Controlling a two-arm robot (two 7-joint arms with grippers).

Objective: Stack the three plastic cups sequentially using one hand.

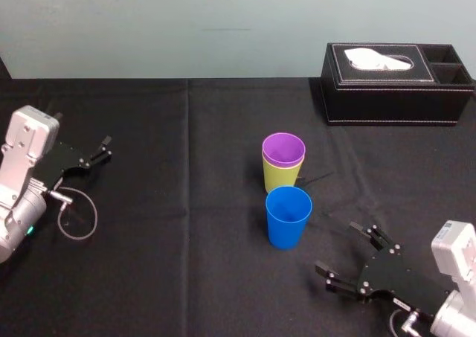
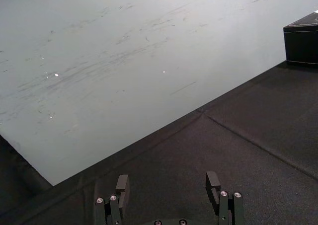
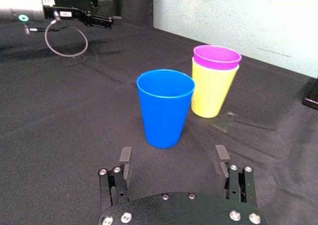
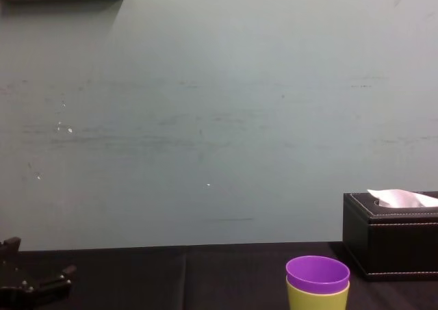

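On black table [image 1: 186,203], tapered purple plastic cup [image 1: 283,149] nested in yellow-green cup [image 1: 281,178], blue cup [image 1: 288,219] alone (three total) near spread right gripper [image 1: 338,248]; left gripper [image 1: 105,149] parked far-left, spread

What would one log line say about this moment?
stack: purple cup inside yellow-green cup | blue cup: alone, upright | right claw: open, facing blue cup | left claw: open, parked left

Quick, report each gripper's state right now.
Left gripper: open, empty, at the table's left.
Right gripper: open, empty, facing the blue cup.
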